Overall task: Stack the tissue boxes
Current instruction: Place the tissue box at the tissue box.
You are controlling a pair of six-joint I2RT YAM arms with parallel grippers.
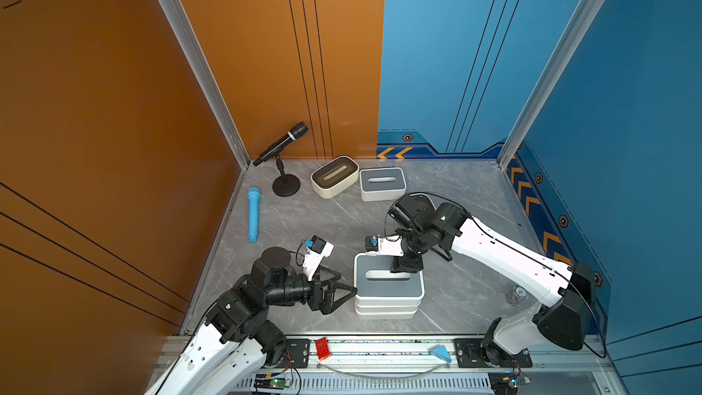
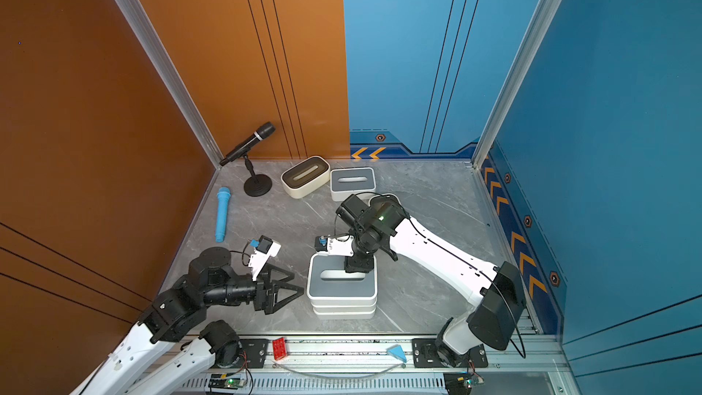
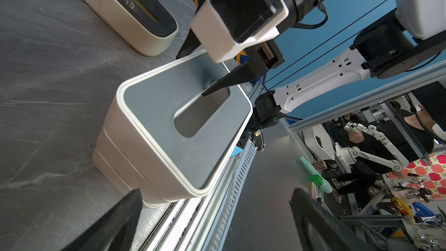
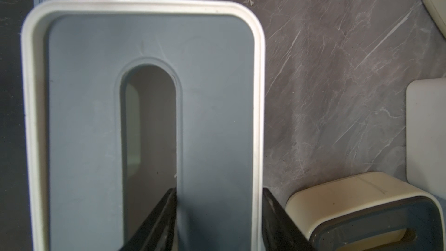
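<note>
1. On grey marble-look table (image 1: pixel 304 222): stack of three white plastic tissue boxes (image 1: pixel 385 307), top box (image 1: pixel 380 289) with grey oval-slotted lid.
2. Right arm (image 1: pixel 505 256) reaches over stack's far edge, wrist pitched down; right gripper (image 4: pixel 218 189) has one finger in the slot, other outside the wall. Clamped or just clear: can't tell.
3. Left arm (image 1: pixel 228 340) level, left of stack; left gripper (image 1: pixel 348 282) spread wide, empty, tips just beside stack's side.
</note>
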